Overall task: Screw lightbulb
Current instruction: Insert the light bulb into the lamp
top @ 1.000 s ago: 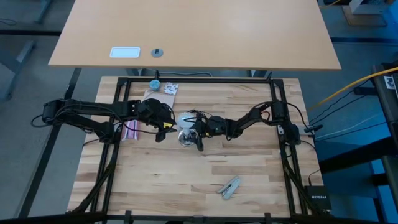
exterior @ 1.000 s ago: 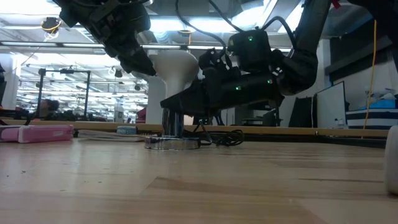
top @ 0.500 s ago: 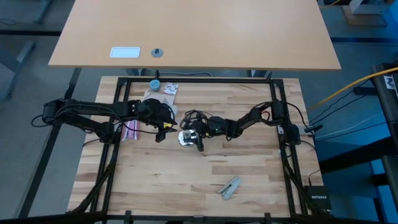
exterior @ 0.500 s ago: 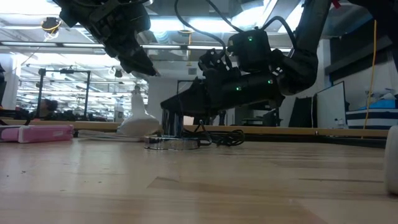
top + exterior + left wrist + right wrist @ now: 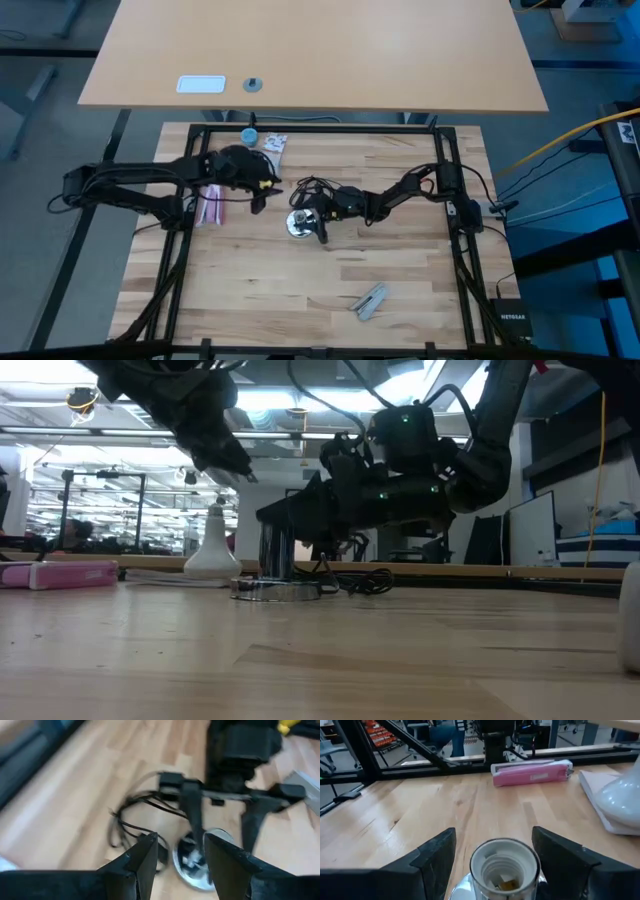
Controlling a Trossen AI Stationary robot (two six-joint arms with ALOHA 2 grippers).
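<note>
The lightbulb (image 5: 213,550) stands loose on the tabletop (image 5: 300,280), centre-left in the low view. Both tools gape empty: left tool (image 5: 262,188) lifted, right tool (image 5: 495,865) straddling the socket (image 5: 505,865). Next, I'd guess: regrasp it.

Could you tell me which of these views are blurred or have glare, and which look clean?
Left wrist view: smeared with blur, the cord and right gripper soft. Right wrist view: sharp on the empty socket, the lightbulb washed pale at the edge. Low view: bright ceiling lights behind leave the arms as dark shapes. High view: evenly lit.
</note>
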